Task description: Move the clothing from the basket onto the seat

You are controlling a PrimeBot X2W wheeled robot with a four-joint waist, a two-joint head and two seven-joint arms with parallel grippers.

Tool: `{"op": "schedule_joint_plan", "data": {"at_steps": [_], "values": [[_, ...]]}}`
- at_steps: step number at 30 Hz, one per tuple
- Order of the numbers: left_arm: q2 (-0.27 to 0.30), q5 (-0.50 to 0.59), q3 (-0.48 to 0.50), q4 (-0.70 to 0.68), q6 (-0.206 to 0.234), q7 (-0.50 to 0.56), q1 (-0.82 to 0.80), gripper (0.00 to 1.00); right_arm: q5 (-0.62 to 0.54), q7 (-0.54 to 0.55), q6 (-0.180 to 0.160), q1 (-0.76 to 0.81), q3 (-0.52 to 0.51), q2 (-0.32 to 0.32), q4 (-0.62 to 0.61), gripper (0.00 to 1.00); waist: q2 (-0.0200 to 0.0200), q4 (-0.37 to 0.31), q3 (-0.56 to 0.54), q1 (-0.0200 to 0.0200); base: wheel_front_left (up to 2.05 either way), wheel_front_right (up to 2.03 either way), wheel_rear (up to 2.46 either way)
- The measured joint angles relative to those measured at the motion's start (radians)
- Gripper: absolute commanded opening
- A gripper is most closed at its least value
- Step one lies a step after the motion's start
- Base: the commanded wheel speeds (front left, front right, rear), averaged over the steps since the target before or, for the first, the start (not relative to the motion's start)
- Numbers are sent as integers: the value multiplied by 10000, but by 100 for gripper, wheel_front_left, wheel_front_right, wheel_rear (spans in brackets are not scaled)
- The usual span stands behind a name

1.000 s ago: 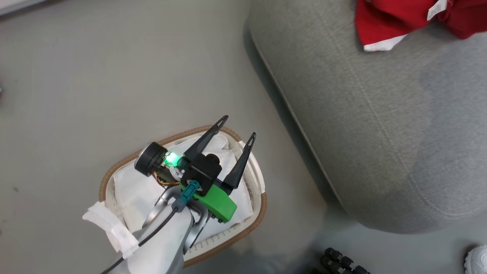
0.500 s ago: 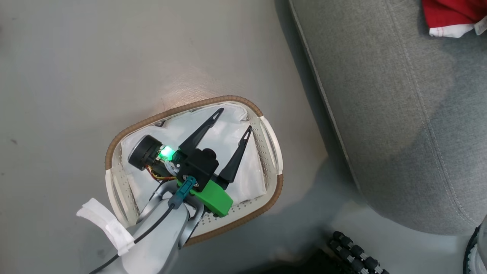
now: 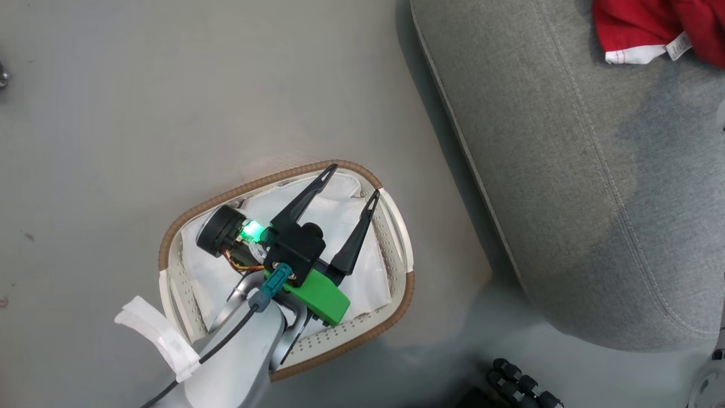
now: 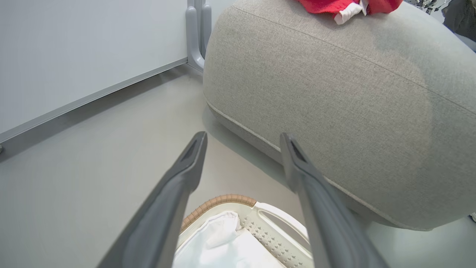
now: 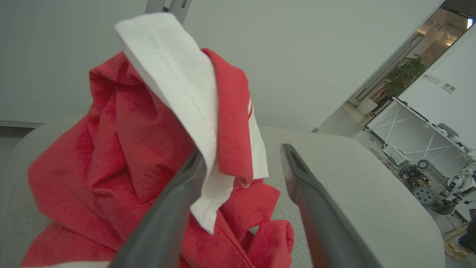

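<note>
Red, white-hemmed clothing [image 5: 122, 149] is heaped on the grey sofa [image 5: 353, 193], its label [image 3: 678, 46] unreadable; the left gripper [image 3: 354, 180] and right gripper [image 5: 242, 150] are spread wide.

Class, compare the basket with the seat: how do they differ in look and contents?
The basket is small, cream plastic; the seat is large, grey fabric. The basket holds white lining; the seat bears red clothing. Both have rounded corners.
</note>
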Motion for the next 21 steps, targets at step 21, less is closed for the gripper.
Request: {"op": "schedule_joint_plan", "data": {"at_steps": [21], "values": [[-780, -738, 2033, -844, 205, -130, 1543, 100, 1039, 0, 0, 1622, 2359, 408, -922, 100, 0, 712, -2992, -1, 0, 0, 0]]}}
